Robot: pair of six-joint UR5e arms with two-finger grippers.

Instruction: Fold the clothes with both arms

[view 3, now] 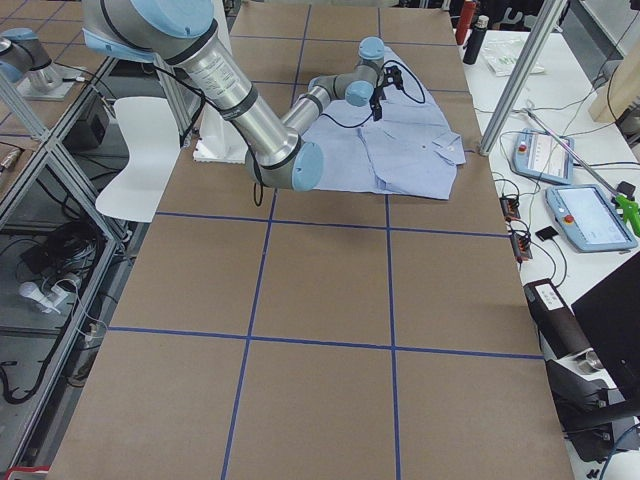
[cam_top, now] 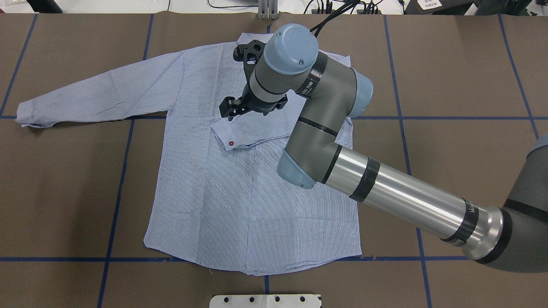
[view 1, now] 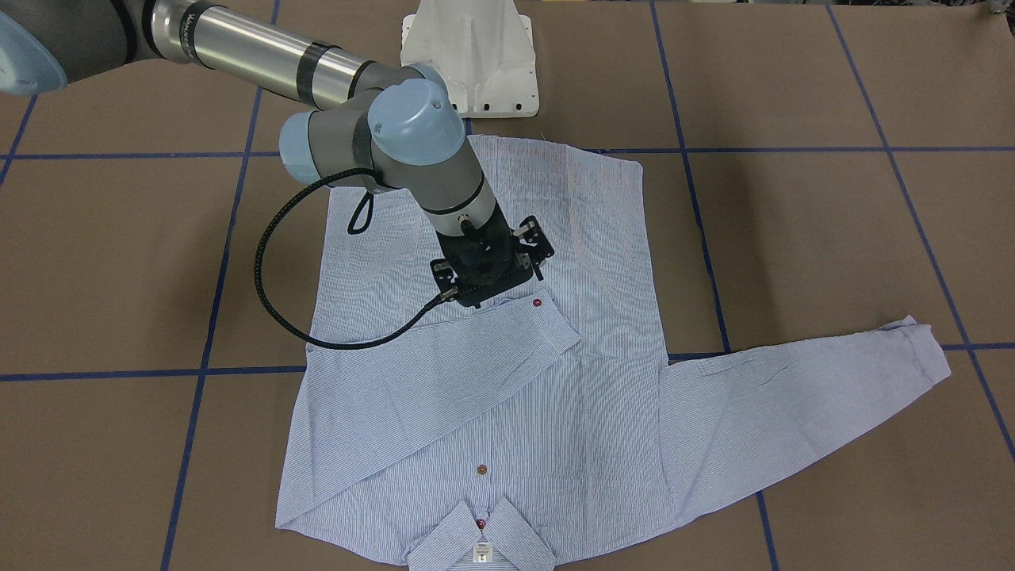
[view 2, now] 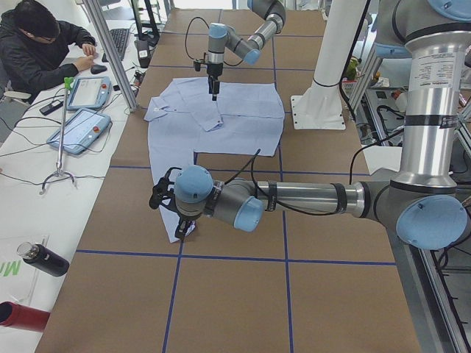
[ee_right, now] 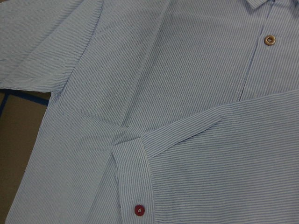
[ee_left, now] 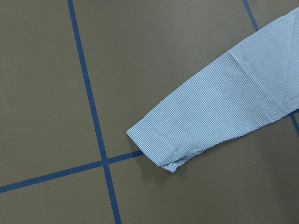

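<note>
The light blue striped shirt (view 1: 476, 412) lies flat, front up, with its collar (view 1: 480, 539) away from the robot. One sleeve is folded across the chest, and its red-buttoned cuff (cam_top: 231, 143) rests near the placket. My right gripper (cam_top: 252, 107) hovers just above that cuff, open and holding nothing. The other sleeve (cam_top: 98, 96) stretches out flat over the table. The left wrist view shows this sleeve's cuff (ee_left: 156, 144) on a blue tape line, beside a cross. My left gripper (view 2: 179, 232) hangs over that cuff; it is open.
The brown table carries a grid of blue tape lines (cam_top: 120, 184). The white pedestal base (view 1: 476, 55) stands at the robot's edge by the shirt hem. Beside the table a person (view 2: 37, 44) sits at a bench with pendants (view 2: 77, 129) and bottles (view 2: 44, 259).
</note>
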